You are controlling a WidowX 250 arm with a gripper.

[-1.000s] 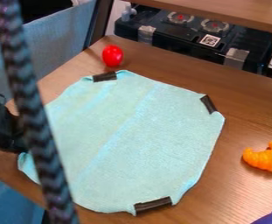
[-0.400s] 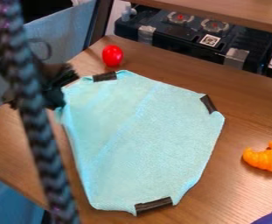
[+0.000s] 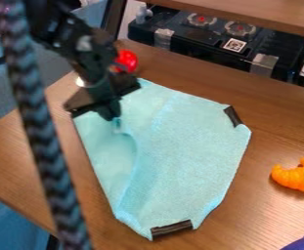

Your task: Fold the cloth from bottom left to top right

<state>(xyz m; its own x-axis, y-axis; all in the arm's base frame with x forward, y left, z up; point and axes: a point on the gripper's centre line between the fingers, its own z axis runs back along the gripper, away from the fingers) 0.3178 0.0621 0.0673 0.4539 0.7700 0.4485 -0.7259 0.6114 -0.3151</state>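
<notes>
Gripper moved right and pulled the cloth's left side inward | so the fold has started (I think the top right is still a way off) | arm slants down from the top left | jaws pinch a bit of cloth | the rest lies on the table

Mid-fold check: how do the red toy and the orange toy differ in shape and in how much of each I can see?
The red toy is smooth and rounded, while the orange toy is lumpy and curved.
The red toy is partly hidden behind the arm; the orange toy is unobstructed.
Both sit on the table, off the cloth.
</notes>
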